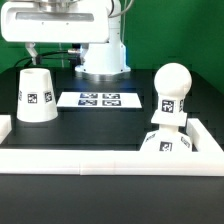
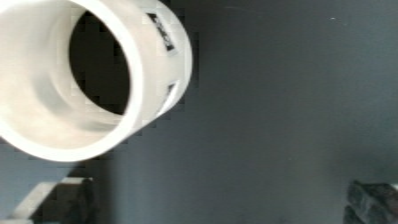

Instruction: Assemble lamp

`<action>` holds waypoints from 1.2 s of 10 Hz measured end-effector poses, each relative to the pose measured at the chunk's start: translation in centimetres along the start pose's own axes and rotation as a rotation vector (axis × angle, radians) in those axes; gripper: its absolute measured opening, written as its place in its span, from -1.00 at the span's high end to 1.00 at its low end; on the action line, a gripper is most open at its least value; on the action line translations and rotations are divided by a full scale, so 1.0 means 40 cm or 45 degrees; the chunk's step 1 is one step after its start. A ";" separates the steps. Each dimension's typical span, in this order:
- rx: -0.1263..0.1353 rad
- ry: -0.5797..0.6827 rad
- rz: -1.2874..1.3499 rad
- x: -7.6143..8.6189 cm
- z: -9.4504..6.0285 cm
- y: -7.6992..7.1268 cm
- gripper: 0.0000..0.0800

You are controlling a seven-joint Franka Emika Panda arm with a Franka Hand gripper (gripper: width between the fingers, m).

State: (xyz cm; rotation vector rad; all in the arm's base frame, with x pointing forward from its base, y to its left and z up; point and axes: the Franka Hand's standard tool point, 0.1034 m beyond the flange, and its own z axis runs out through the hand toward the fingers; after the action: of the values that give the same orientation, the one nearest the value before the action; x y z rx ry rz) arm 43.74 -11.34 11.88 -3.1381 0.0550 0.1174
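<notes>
The white cone-shaped shade (image 1: 35, 95) stands upright on the dark table at the exterior view's left, a tag on its side. In the wrist view I look down into its round opening (image 2: 98, 85). The round-headed bulb (image 1: 170, 92) stands upright on the small blocky base (image 1: 166, 144) at the exterior view's right front. My gripper (image 2: 214, 205) is open and empty, its fingers (image 2: 54, 200) wide apart over bare table beside the shade. In the exterior view the gripper (image 1: 35, 52) hangs above the shade.
The marker board (image 1: 98, 100) lies flat in the middle of the table. A low white wall (image 1: 100, 160) runs along the front and up both sides, and the base sits against its right corner. The robot's white base (image 1: 103, 55) stands at the back.
</notes>
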 end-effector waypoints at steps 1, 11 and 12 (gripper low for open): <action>0.000 -0.001 0.013 -0.006 0.001 0.013 -0.75; -0.003 -0.046 0.012 -0.038 0.053 0.024 -0.75; -0.003 -0.046 0.012 -0.038 0.053 0.024 -0.75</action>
State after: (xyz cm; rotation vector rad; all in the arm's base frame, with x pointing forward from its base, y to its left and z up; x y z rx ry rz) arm 42.05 -12.26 9.86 -3.1375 0.0693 0.1740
